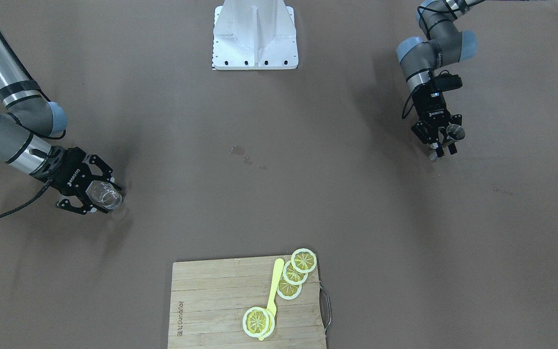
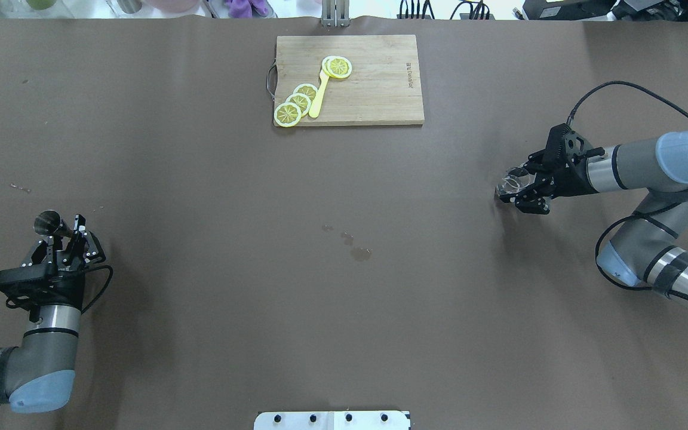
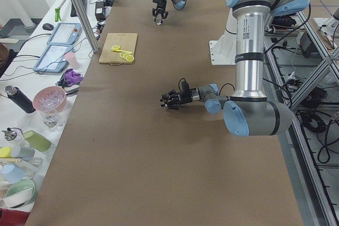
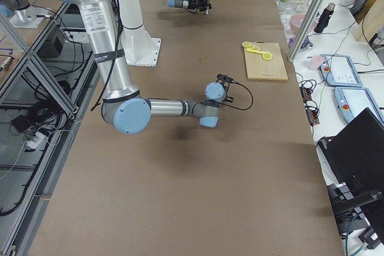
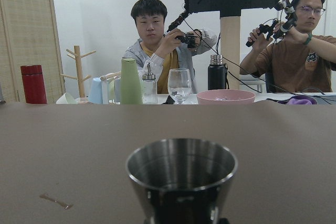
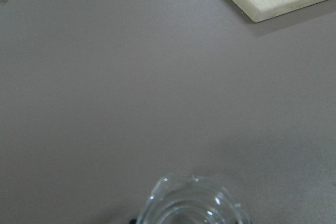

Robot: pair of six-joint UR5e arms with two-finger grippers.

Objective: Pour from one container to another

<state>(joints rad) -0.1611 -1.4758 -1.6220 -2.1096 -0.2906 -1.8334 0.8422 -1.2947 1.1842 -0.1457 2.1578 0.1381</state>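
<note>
Grip check: left hand (image 2: pixel 64 236) closing on steel cup (image 5: pixel 181 174) at the bench's (image 2: pixel 212 310) left end; we see right hand (image 2: pixel 516 190) open around clear glass (image 1: pixel 106 196) at the right end, well apart. Far centre lies cutting board (image 2: pixel 380 89) with lemon slices (image 2: pixel 288 114); small wet spots (image 2: pixel 361 254) mark mid-bench.

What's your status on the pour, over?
Left gripper closing on metal cup. Right gripper open around clear glass. Containers far apart, no pour yet. Only wet spots between them.
</note>
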